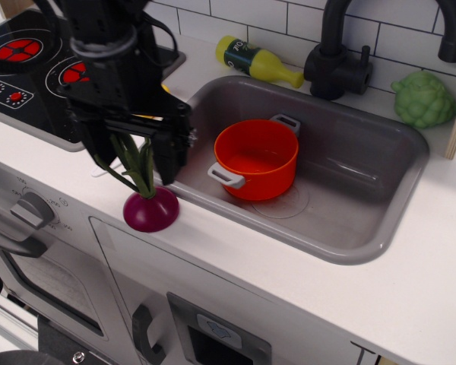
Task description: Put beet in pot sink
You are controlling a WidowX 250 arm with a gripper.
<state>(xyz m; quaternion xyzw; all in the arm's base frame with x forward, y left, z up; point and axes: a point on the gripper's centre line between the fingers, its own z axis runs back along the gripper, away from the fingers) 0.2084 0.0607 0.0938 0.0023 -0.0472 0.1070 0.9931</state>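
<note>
Straddling the beet's point(150, 211) green leaves, the pincer point(134, 156) hangs spread apart (bulb just below).

The beet point(150, 207) is sitting on the table point(410, 289) just left of the sink point(380, 228), its leaves standing between the fingers of the claw point(134, 156) above. The pot point(256, 159) is resting inside the sink. A bottle point(256, 61) is lying behind the sink, left of the faucet point(336, 57).
</note>
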